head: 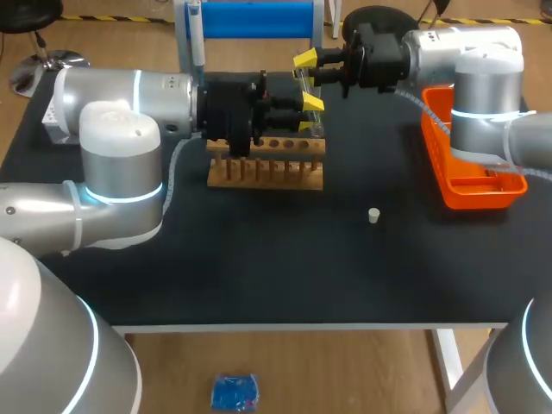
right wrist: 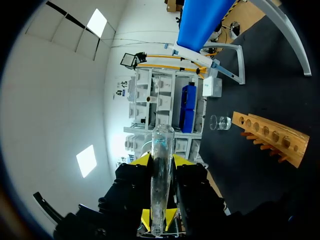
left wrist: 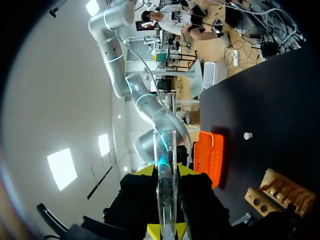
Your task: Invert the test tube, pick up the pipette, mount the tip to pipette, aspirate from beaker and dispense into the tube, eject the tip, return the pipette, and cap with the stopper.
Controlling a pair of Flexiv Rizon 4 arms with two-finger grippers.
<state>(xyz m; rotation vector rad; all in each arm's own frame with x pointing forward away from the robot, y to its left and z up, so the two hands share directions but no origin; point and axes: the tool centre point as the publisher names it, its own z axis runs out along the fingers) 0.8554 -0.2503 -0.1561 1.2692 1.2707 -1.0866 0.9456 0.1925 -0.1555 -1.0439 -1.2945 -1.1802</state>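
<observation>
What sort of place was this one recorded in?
Most likely a robotics lab bench set up for liquid handling: a black table carries a wooden test tube rack and a small glass beaker, and a glass test tube is in view.

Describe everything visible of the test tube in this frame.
The test tube is a slim clear glass tube, uncapped, seemingly empty. In the left wrist view it lies between the left gripper's yellow tips, its open flat rim reaching out past them. In the right wrist view it sits likewise in the right gripper, rounded closed end outward. Both grippers look shut on it, in the air near the wooden rack's right end; the head view barely shows the glass.
</observation>
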